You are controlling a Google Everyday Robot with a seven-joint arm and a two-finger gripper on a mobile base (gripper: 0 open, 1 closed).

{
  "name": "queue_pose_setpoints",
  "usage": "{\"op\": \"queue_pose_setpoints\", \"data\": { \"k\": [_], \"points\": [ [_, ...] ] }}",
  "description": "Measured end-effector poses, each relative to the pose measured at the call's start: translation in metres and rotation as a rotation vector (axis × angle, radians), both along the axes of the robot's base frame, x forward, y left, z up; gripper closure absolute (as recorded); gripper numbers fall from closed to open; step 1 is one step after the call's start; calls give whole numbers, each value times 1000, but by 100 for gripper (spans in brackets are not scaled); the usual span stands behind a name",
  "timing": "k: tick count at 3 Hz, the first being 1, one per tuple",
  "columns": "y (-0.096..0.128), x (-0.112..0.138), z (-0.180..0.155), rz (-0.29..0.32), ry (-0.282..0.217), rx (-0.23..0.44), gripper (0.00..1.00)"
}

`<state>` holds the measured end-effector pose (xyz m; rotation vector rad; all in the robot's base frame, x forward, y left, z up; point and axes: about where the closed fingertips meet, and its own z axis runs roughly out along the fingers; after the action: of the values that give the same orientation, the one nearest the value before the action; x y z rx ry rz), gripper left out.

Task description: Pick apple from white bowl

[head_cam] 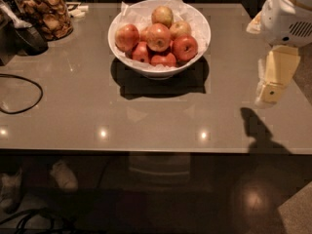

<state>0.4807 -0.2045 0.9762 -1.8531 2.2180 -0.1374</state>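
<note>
Tool [269, 94], fully open, hangs well right of the white bowl [204, 26], where neighbouring apples [185, 48] crowd the apple [158, 37].

My one camera looks down steeply from above the near edge of the table [146, 126] and faces across it to the far edge, at middle range, so nearly the whole top shows. The white bowl [201, 50] sits high in the centre of the view. My gripper [270, 89] hangs at the right edge, well apart from the bowl.
</note>
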Motion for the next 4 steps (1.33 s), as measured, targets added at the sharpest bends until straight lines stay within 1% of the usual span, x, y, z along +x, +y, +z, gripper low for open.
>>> {"op": "queue_pose_setpoints", "data": {
  "k": [1, 2, 3, 4],
  "points": [
    [2, 3, 1, 1, -16, 6, 0],
    [16, 20, 3, 24, -37, 13, 0],
    [32, 53, 7, 32, -38, 10, 0],
    [61, 100, 23, 92, -50, 25, 0]
  ]
}}
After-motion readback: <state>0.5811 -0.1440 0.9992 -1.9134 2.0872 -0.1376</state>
